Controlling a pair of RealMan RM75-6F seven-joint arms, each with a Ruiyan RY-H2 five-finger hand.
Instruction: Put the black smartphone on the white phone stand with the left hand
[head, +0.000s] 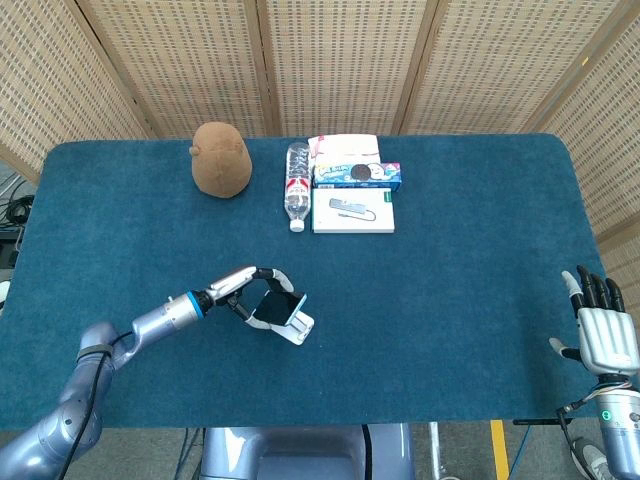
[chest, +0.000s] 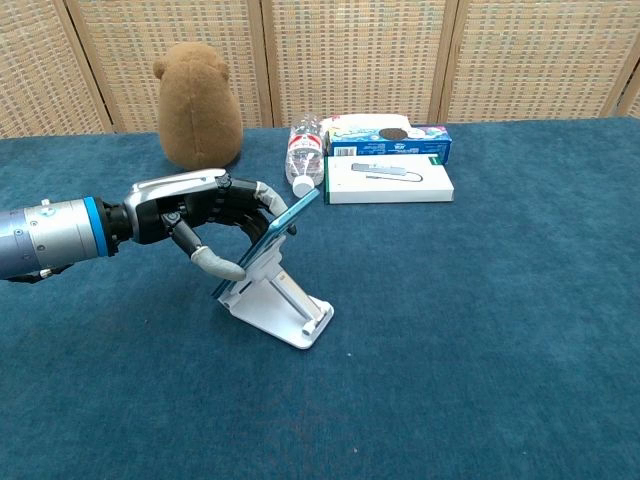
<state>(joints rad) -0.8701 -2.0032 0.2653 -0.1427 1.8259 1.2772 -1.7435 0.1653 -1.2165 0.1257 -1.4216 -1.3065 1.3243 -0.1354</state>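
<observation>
Smartphone in left robot hand, seemingly against stand.

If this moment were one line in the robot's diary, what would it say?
left hand holds smartphone against stand | not released | right hand idle, open

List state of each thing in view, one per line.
Left hand: grips the phone.
Phone: tilted, leaning on the stand's back, still held.
Stand: upright on the table.
Right hand: holds nothing, fingers apart.
Bottle: lying on its side, capped.
White box: flat, closed.
Plush toy: upright.
</observation>
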